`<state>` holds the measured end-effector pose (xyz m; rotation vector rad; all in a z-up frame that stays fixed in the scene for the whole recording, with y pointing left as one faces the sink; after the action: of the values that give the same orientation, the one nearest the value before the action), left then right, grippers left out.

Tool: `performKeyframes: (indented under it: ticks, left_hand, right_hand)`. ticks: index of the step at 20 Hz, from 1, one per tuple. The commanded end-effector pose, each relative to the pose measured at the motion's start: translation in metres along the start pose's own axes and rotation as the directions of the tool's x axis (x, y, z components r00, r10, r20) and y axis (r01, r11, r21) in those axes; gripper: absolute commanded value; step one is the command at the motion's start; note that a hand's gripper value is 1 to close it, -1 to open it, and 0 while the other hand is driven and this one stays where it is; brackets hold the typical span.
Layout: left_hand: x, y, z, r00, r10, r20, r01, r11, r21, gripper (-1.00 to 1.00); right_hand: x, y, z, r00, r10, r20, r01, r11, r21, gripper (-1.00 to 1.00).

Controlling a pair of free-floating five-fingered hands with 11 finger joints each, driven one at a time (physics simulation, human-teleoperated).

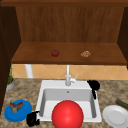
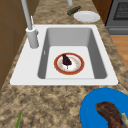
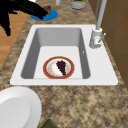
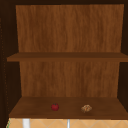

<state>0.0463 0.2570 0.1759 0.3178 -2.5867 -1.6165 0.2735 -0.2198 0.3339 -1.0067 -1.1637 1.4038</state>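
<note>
L hand hangs at the sink's front-left corner, just beside the blue plate w/ meat; fingers curled, holding nothing. R hand hovers over the back-right rim near the faucet, fingers hanging relaxed. Red-rimmed plate w/ a dark food piece sits in the basin. Risk: L hand may nudge the blue plate off the desk edge.

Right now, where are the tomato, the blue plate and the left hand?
tomato (image 1: 55,53): front view, middle of its red skin.
blue plate (image 1: 23,111): front view, bare right rim.
left hand (image 1: 32,119): front view, its palm.
</note>
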Motion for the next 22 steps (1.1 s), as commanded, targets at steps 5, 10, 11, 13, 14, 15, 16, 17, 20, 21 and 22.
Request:
performKeyframes:
  ticks: [5, 10, 11, 13, 14, 15, 16, 17, 20, 21, 22]
  left_hand:
    - [0.0, 0.0, 0.0, 1.0, 0.0, 0.0, 0.0, 1.0, 0.0, 0.0]
    - [0.0, 0.0, 0.0, 1.0, 0.0, 0.0, 0.0, 1.0, 0.0, 0.0]
    - [0.0, 0.0, 0.0, 1.0, 0.0, 0.0, 0.0, 1.0, 0.0, 0.0]
    - [0.0, 0.0, 0.0, 1.0, 0.0, 0.0, 0.0, 1.0, 0.0, 0.0]
    - [0.0, 0.0, 0.0, 1.0, 0.0, 0.0, 0.0, 1.0, 0.0, 0.0]
    - [0.0, 0.0, 0.0, 1.0, 0.0, 0.0, 0.0, 1.0, 0.0, 0.0]
    - [0.0, 0.0, 0.0, 1.0, 0.0, 0.0, 0.0, 1.0, 0.0, 0.0]
    - [0.0, 0.0, 0.0, 1.0, 0.0, 0.0, 0.0, 1.0, 0.0, 0.0]
    - [0.0, 0.0, 0.0, 1.0, 0.0, 0.0, 0.0, 1.0, 0.0, 0.0]
    - [0.0, 0.0, 0.0, 1.0, 0.0, 0.0, 0.0, 1.0, 0.0, 0.0]
    - [0.0, 0.0, 0.0, 1.0, 0.0, 0.0, 0.0, 1.0, 0.0, 0.0]
  right_hand:
    - [0.006, -0.037, 0.051, 0.996, -0.072, -0.051, 0.071, 0.997, -0.019, -1.0]
    - [0.01, -0.061, 0.092, 0.995, -0.084, -0.05, 0.084, 0.996, -0.009, -1.0]
    - [0.011, -0.066, 0.1, 0.995, -0.086, -0.049, 0.086, 0.996, -0.009, -1.0]
    - [0.016, -0.072, 0.118, 0.996, -0.077, -0.041, 0.076, 0.997, -0.019, -1.0]
    - [0.019, -0.078, 0.127, 0.996, -0.075, -0.039, 0.074, 0.997, -0.02, -1.0]
    - [0.023, -0.084, 0.134, 0.997, -0.069, -0.037, 0.068, 0.997, -0.019, -1.0]
    - [0.025, -0.09, 0.143, 0.997, -0.066, -0.036, 0.065, 0.998, -0.019, -1.0]
    - [0.026, -0.096, 0.151, 0.998, -0.058, -0.036, 0.057, 0.998, -0.019, -1.0]
    - [0.028, -0.111, 0.174, 0.998, -0.038, -0.056, 0.035, 0.998, -0.056, -1.0]
    - [0.03, -0.116, 0.179, 0.997, -0.037, -0.061, 0.033, 0.997, -0.067, -1.0]
    - [0.032, -0.12, 0.185, 0.997, -0.044, -0.065, 0.039, 0.997, -0.072, -1.0]
